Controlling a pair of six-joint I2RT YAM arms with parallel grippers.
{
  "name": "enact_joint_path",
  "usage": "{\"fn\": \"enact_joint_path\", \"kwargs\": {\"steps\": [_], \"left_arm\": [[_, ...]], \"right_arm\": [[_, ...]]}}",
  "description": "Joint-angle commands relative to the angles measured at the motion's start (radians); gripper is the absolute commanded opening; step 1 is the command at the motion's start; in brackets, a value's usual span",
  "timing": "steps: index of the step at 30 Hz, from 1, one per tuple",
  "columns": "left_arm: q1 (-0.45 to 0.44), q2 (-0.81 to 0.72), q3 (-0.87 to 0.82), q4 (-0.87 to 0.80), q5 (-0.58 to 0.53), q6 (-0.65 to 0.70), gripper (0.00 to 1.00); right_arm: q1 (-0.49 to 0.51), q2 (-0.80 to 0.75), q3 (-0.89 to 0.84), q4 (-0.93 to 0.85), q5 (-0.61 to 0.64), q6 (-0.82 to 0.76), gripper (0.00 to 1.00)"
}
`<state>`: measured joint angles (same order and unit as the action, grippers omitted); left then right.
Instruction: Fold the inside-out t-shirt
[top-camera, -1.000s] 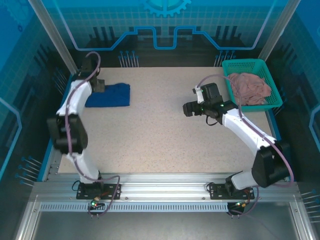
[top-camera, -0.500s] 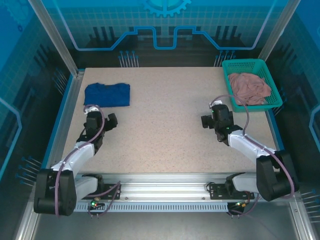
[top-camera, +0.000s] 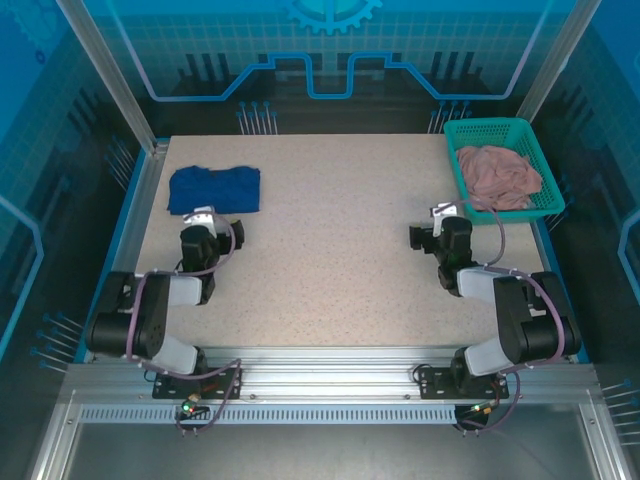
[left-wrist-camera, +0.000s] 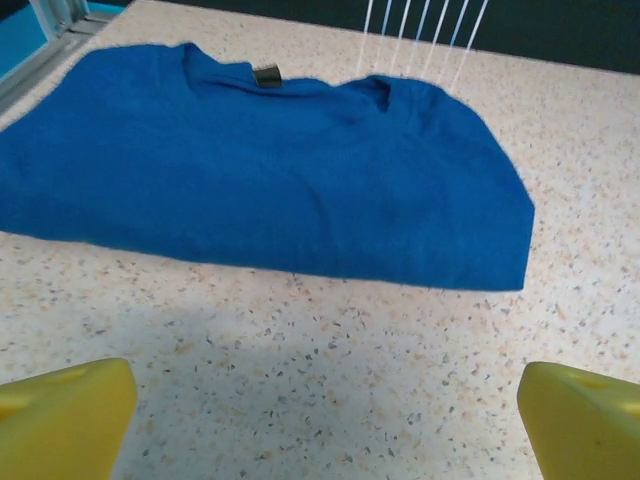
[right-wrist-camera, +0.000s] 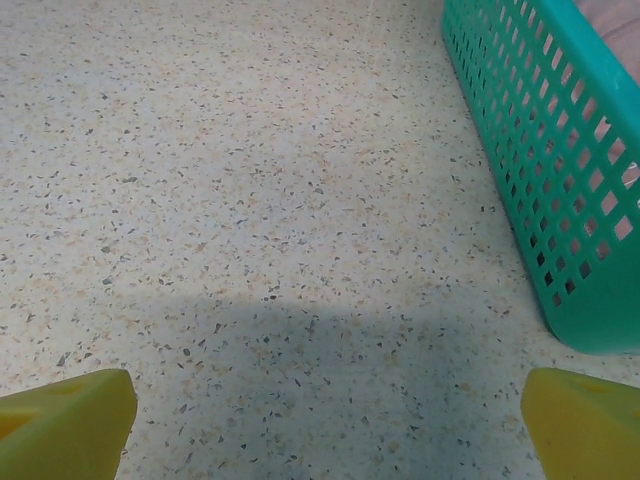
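Note:
The royal-blue t-shirt (top-camera: 215, 189) lies folded into a small rectangle at the table's far left; the left wrist view shows it (left-wrist-camera: 260, 170) flat, with its collar tag up. My left gripper (top-camera: 212, 222) hovers low over the table just in front of it, open and empty, and its yellow fingertips (left-wrist-camera: 65, 420) sit at the bottom corners of the left wrist view. On the right side, my right gripper (top-camera: 432, 222) is open and empty too, low over bare table beside the basket, with yellow fingertips (right-wrist-camera: 580, 425) wide apart.
A teal basket (top-camera: 478, 132) at the far right corner holds a dusty-pink garment (top-camera: 500, 175); its mesh wall (right-wrist-camera: 540, 170) stands close to the right gripper. Both arms are folded back toward their bases. Speckled tabletop (top-camera: 330, 240) lies open between them.
Both arms have pulled back and folded down toward their bases. The left gripper left the t-shirt, which stays folded in place.

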<state>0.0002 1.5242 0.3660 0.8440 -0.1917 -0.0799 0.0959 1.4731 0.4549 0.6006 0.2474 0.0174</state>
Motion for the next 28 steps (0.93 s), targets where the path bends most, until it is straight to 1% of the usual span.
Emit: {"fn": "enact_joint_path", "kwargs": {"steps": [1, 2, 3, 28], "left_arm": [[0.002, 0.012, 0.008, 0.071, 0.058, 0.045, 0.99], [0.001, 0.024, -0.001, 0.107, 0.057, 0.051, 0.99], [0.0, 0.017, 0.002, 0.085, 0.058, 0.048, 0.99], [-0.006, 0.021, 0.011, 0.078, 0.061, 0.062, 0.99]], "right_arm": [[-0.017, 0.017, -0.012, 0.13, -0.094, -0.01, 1.0], [-0.02, 0.016, -0.012, 0.127, -0.098, -0.009, 1.0], [-0.018, 0.016, -0.014, 0.129, -0.098, -0.01, 1.0], [-0.018, 0.017, -0.013, 0.128, -0.1, -0.009, 1.0]]}}
